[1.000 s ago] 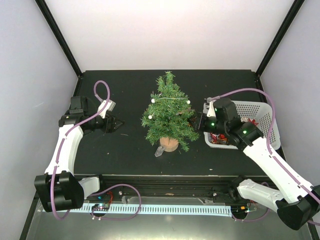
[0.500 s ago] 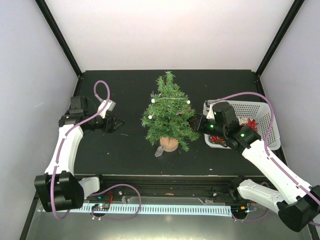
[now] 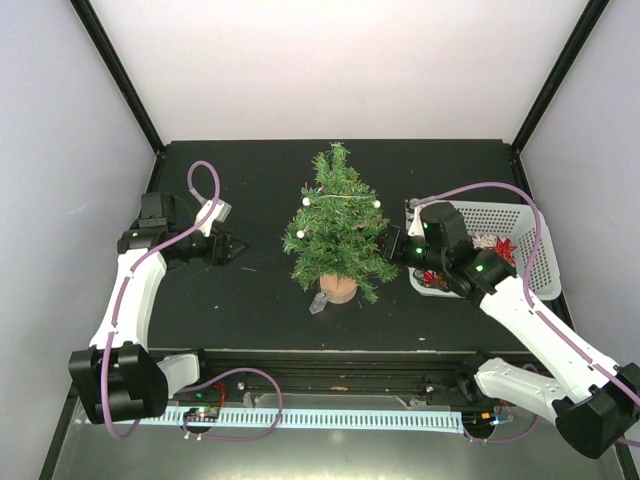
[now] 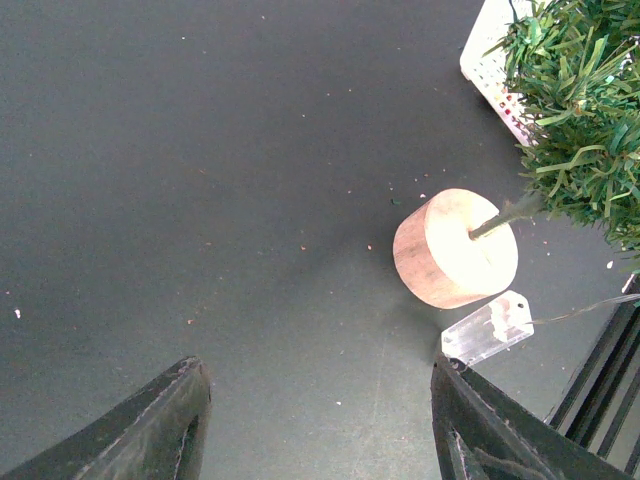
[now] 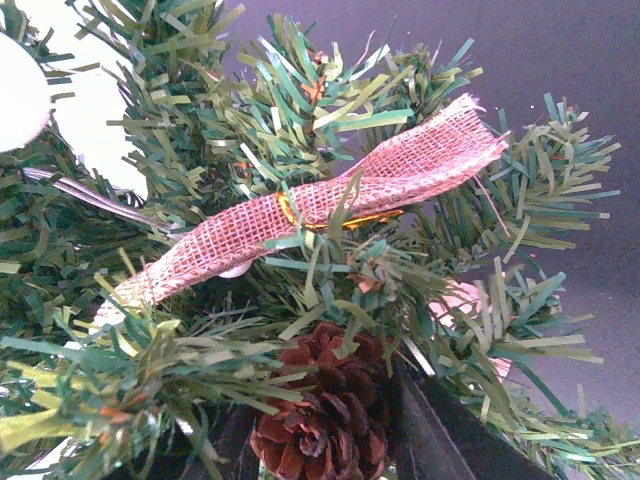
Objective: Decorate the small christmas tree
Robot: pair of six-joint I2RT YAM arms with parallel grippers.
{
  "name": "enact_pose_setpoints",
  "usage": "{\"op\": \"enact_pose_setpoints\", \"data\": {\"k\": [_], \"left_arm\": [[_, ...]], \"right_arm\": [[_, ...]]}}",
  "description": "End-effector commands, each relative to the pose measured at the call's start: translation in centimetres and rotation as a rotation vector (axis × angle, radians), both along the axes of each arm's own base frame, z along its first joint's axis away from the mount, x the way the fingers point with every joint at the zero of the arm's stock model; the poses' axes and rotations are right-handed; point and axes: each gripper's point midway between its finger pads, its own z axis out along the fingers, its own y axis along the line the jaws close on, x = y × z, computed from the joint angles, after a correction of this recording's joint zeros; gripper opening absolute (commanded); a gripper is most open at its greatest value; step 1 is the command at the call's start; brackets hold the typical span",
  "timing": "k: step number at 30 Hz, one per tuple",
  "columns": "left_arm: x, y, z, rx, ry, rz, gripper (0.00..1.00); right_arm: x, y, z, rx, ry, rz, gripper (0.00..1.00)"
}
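Note:
The small christmas tree (image 3: 335,225) stands mid-table on its round wooden base (image 4: 455,247), with white balls and a thin wire on its branches. My right gripper (image 3: 392,245) is pushed into the tree's right side, shut on a brown pine cone (image 5: 320,415) that sits among the needles. Just above the cone a burlap ribbon (image 5: 320,200) lies across a branch. My left gripper (image 3: 238,249) hovers over the mat left of the tree. In the left wrist view the left gripper (image 4: 318,375) is open, with only bare mat between its fingers.
A white plastic basket (image 3: 500,207) with red ornaments sits right of the tree, behind the right arm. A clear plastic box (image 4: 487,327) on a thin wire lies by the tree's base. The table's front rail runs close in front of it.
My right gripper has moved only slightly in the tree's right branches, carrying the pine cone. The left arm has not moved.

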Motion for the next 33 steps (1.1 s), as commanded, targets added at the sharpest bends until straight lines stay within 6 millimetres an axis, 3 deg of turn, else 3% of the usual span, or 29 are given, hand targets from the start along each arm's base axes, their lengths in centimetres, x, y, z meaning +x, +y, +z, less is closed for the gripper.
{"op": "enact_pose_setpoints", "data": {"k": [1, 14, 24, 33], "left_arm": [[0.1, -0.3, 1.1, -0.011, -0.037, -0.006, 0.61], [0.0, -0.3, 1.1, -0.011, -0.039, -0.006, 0.62], [0.0, -0.3, 1.2, -0.011, -0.043, -0.006, 0.61], [-0.2, -0.3, 1.2, -0.008, -0.049, -0.005, 0.61]], "right_arm": [[-0.3, 0.6, 0.2, 0.008, -0.002, 0.026, 0.37], [-0.5, 1.3, 0.2, 0.005, 0.000, 0.051, 0.37], [-0.5, 0.9, 1.0, -0.007, -0.016, 0.038, 0.48], [-0.6, 0.4, 1.8, -0.025, -0.034, 0.030, 0.50]]}}
